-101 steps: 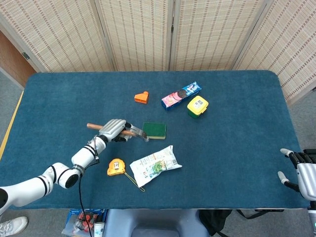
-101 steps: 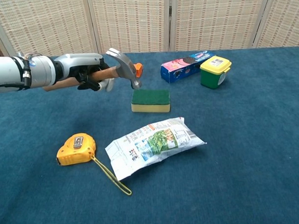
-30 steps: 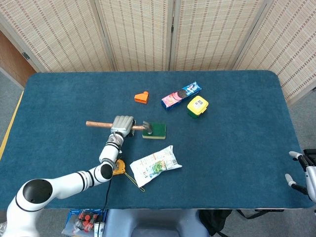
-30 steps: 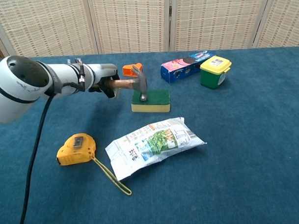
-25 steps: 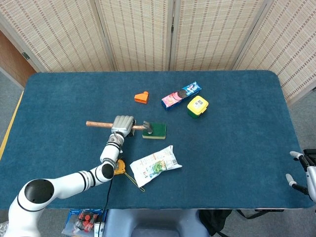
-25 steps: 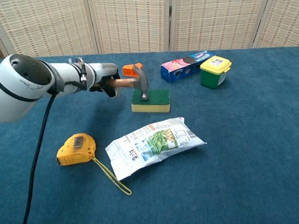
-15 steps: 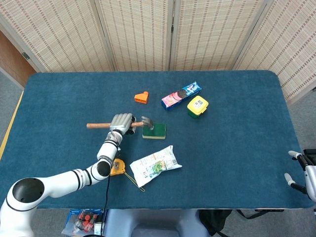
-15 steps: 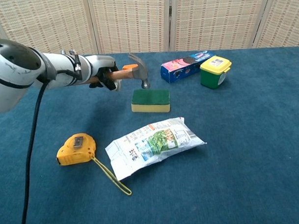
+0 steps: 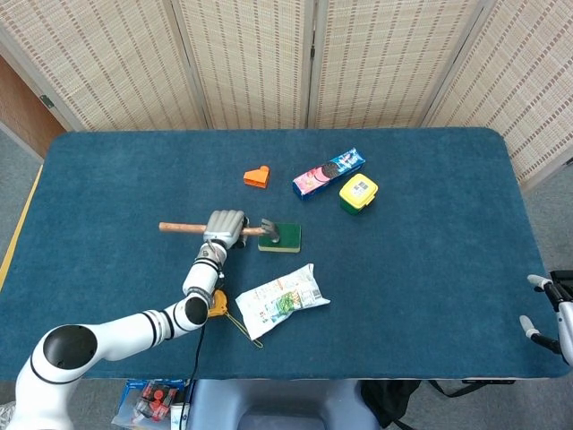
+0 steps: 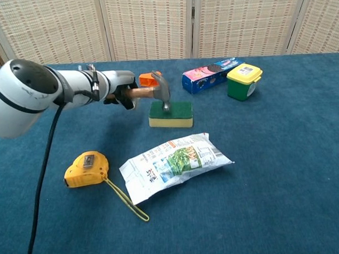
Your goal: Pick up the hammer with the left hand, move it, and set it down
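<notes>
My left hand (image 9: 225, 226) (image 10: 118, 87) grips the wooden handle of the hammer (image 9: 179, 227) (image 10: 155, 92), which lies roughly level. Its steel head (image 9: 270, 230) (image 10: 163, 94) hangs over the left part of the green sponge (image 9: 285, 237) (image 10: 173, 114); the face points down at the sponge top and I cannot tell whether it touches. My right hand (image 9: 548, 312) shows only at the head view's lower right edge, off the table, with fingers apart and holding nothing.
An orange block (image 9: 257, 176) lies behind the hammer. A blue biscuit pack (image 9: 328, 172) and a yellow-lidded green tub (image 9: 358, 193) stand at the back right. A yellow tape measure (image 10: 86, 169) and a white snack bag (image 10: 176, 163) lie in front.
Half a second ago the hammer head was raised above the sponge; it has come down again onto the sponge's left part. My right hand has barely moved.
</notes>
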`<action>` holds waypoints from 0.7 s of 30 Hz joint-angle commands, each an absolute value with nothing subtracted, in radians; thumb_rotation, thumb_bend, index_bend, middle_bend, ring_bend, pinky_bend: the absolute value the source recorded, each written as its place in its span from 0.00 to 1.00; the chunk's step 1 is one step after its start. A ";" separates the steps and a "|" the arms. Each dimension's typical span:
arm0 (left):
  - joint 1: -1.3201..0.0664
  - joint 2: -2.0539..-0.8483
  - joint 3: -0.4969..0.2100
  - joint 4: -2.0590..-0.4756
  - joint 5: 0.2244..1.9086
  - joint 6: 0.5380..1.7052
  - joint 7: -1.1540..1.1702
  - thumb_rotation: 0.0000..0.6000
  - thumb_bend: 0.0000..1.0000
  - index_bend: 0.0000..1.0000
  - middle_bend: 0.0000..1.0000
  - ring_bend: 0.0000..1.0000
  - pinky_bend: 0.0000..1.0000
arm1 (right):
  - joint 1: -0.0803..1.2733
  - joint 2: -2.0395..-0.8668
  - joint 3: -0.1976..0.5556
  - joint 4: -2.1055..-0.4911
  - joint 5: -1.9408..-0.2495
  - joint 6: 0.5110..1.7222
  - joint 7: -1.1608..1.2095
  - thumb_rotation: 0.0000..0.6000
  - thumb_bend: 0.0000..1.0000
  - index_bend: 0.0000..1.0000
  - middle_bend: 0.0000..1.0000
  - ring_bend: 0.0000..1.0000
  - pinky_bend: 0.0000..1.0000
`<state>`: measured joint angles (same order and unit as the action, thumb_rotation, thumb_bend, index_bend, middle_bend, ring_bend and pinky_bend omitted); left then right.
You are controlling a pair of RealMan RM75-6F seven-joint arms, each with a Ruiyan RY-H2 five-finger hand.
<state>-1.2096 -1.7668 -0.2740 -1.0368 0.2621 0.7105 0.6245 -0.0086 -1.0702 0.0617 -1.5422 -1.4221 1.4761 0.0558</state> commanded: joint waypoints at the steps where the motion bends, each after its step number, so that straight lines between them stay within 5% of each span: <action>1: -1.196 -1.726 -0.301 -1.079 0.251 0.702 0.591 1.00 0.69 0.76 1.00 1.00 1.00 | -0.006 -1.073 0.062 -1.539 -1.425 1.474 0.058 1.00 0.27 0.24 0.35 0.26 0.30; 14: -1.210 -1.814 -0.220 -0.966 0.260 0.707 0.660 1.00 0.69 0.76 1.00 1.00 1.00 | -0.008 -1.075 0.062 -1.534 -1.418 1.468 0.062 1.00 0.27 0.24 0.35 0.26 0.30; 21: -1.189 -1.760 -0.286 -1.019 0.293 0.709 0.586 1.00 0.69 0.76 1.00 1.00 1.00 | -0.010 -1.077 0.064 -1.532 -1.418 1.473 0.063 1.00 0.27 0.24 0.35 0.26 0.30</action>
<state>-1.1992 -1.7883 -0.2654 -0.9910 0.2785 0.7065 0.6097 -0.0098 -1.0771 0.0639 -1.5322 -1.4182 1.4730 0.0630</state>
